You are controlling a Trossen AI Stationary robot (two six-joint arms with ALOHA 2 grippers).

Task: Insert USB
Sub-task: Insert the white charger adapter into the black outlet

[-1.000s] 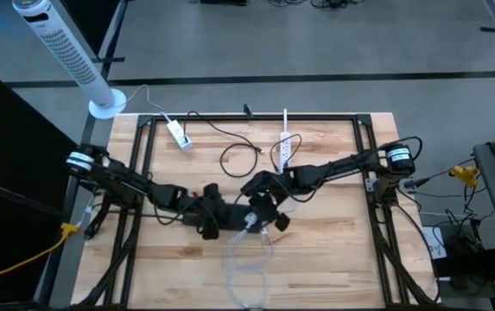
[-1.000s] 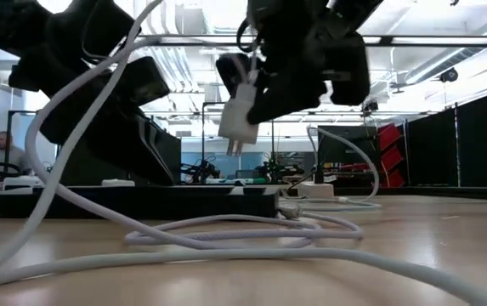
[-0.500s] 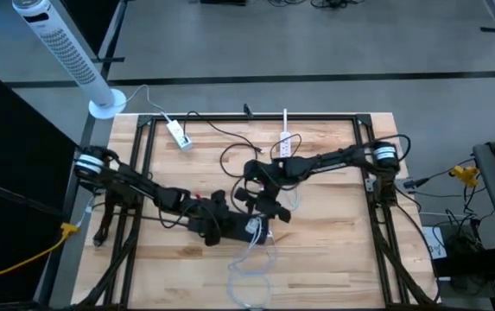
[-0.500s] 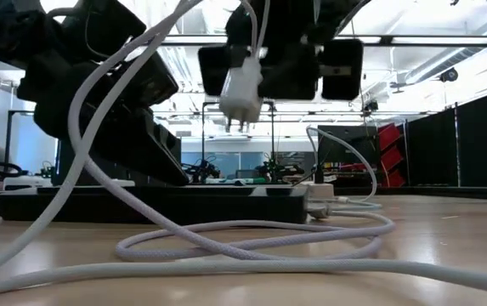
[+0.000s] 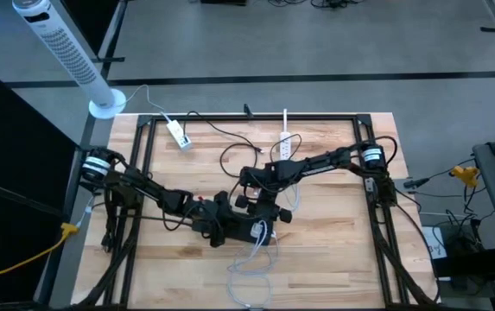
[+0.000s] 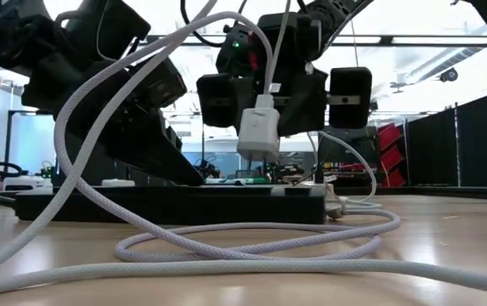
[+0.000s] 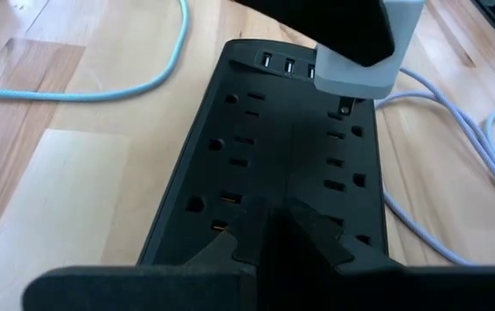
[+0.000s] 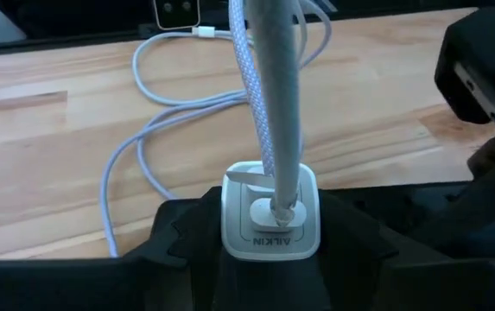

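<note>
The desk (image 5: 333, 259) is pale, smooth wood with visible grain. A matt black plastic power strip (image 7: 282, 164) lies on it. The charger (image 8: 270, 216) is smooth white plastic with a slight sheen. Its cable (image 6: 251, 246) has a woven, braided cloth-like cover, pale lilac-white. The right gripper (image 8: 269, 246) and left gripper (image 7: 273, 238) look matt black plastic.

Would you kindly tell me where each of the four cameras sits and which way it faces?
High view: overhead, slanting down on the table; both arms show.
Low view: table-top height, level across; white charger above the black power strip.
Left wrist view: on the left arm, facing the strip; left gripper at bottom.
Right wrist view: on the right arm; right gripper holds the charger.
All share charger and strip.
</note>
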